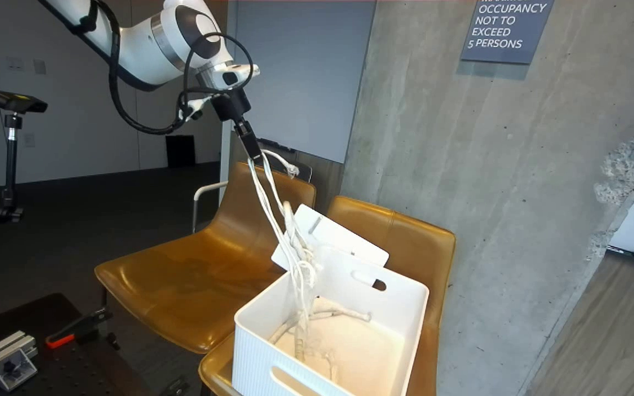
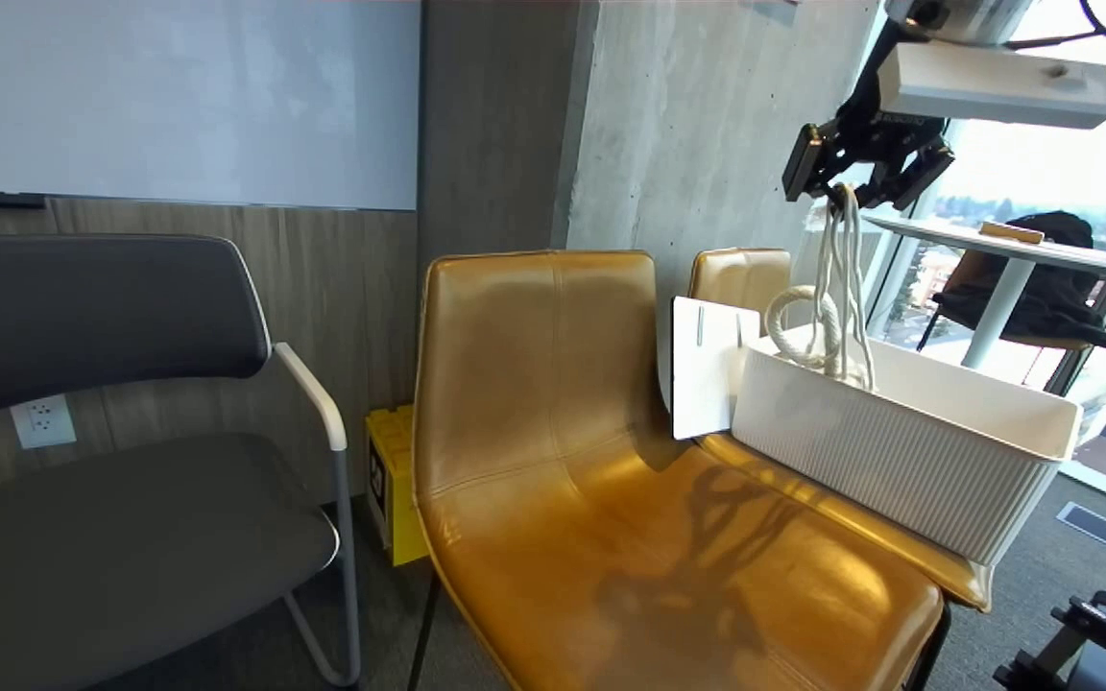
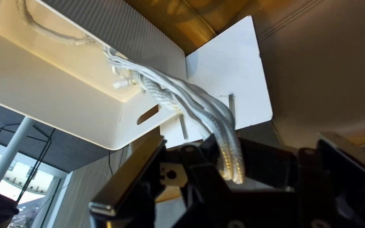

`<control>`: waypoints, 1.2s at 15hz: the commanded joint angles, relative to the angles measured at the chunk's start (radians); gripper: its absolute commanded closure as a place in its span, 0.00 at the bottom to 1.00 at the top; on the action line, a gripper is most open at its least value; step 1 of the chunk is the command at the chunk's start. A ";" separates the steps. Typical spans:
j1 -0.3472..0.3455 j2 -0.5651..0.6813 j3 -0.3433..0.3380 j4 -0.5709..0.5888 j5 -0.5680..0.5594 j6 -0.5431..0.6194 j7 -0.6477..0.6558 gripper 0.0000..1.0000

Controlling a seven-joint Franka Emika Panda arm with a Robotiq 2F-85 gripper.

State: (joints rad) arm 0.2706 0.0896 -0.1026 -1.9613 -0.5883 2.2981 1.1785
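Observation:
My gripper is shut on a bundle of thin white rope strands, which bend over between its fingers. In the wrist view the strands run from the jaws down into a white bin. A loose knotted end sticks out beside the fingertips. Lower down, a thick rope loop hangs at the bin's rim, and more rope lies on the bin's floor. The gripper stands well above the ribbed bin. How tightly the pads meet is hidden by the strands.
The bin rests on a brown chair; another brown chair stands beside it. A white panel leans by the bin's end. Behind is a concrete pillar. A camera on a stand and a grey chair are farther off.

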 commanded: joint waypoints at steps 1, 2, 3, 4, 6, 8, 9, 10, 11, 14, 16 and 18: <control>-0.006 -0.015 0.123 0.052 -0.025 -0.087 0.080 1.00; -0.005 -0.012 0.149 0.064 -0.025 -0.100 0.091 1.00; -0.004 -0.007 0.171 0.074 -0.023 -0.108 0.100 1.00; 0.000 -0.002 0.192 0.080 -0.024 -0.114 0.111 1.00; 0.006 0.011 0.225 0.096 -0.023 -0.117 0.130 1.00; 0.016 0.031 0.254 0.117 -0.020 -0.117 0.142 1.00; 0.026 0.046 0.269 0.129 -0.022 -0.116 0.154 1.00; 0.034 0.061 0.281 0.146 -0.021 -0.121 0.157 1.00; 0.051 0.082 0.294 0.159 -0.031 -0.120 0.177 1.00; 0.091 0.134 0.312 0.206 -0.019 -0.118 0.174 1.00; 0.124 0.171 0.313 0.235 -0.027 -0.119 0.185 1.00; 0.147 0.204 0.305 0.253 -0.024 -0.114 0.186 1.00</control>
State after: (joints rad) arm 0.3907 0.2393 0.2054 -1.7737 -0.5901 2.2139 1.3430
